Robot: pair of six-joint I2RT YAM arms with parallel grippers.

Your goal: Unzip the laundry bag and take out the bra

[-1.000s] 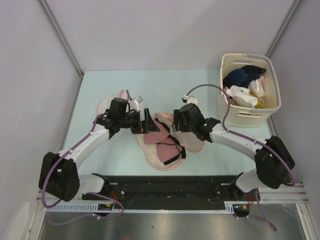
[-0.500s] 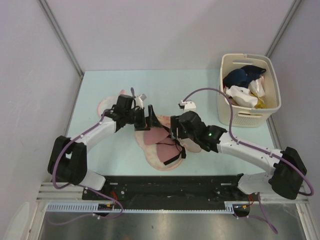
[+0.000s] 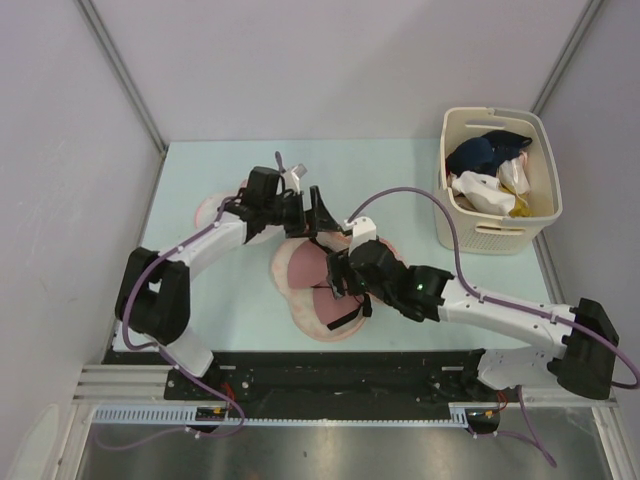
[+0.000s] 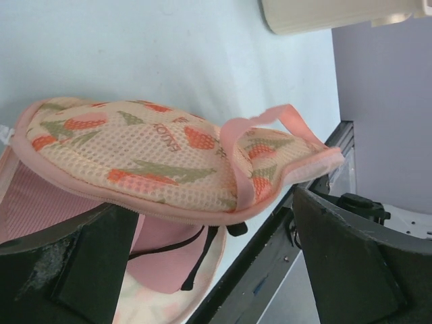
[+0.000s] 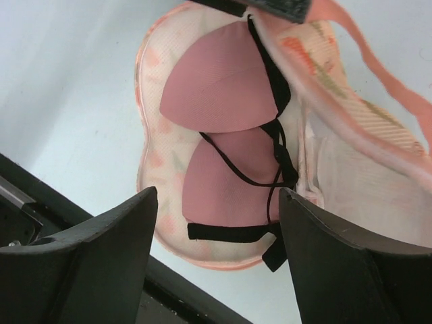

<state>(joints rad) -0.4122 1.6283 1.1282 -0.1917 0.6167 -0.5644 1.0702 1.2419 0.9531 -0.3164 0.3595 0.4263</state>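
The laundry bag [image 3: 308,326] lies unzipped at mid-table, its printed upper flap [image 4: 148,155] with the pink loop raised. The dusty-pink bra [image 3: 306,268] with dark straps lies in the bag's lower half; both cups [image 5: 223,88] show in the right wrist view. My left gripper [image 3: 312,214] is open at the bag's far end, and the raised flap stretches across between its spread fingers [image 4: 67,270]. My right gripper [image 3: 338,277] hovers well above the bra, open wide, with the nearer cup [image 5: 229,185] in view between its fingers and nothing held.
A cream basket [image 3: 490,238] with white and navy garments stands at the back right. A white round cloth piece with a pink edge [image 3: 213,212] lies left of the left gripper. The black base rail [image 3: 330,365] runs along the near edge.
The left gripper has moved back and to the right, and the flap stands more open, showing more of the bra. The right gripper has swung left and nearer, over the bra.
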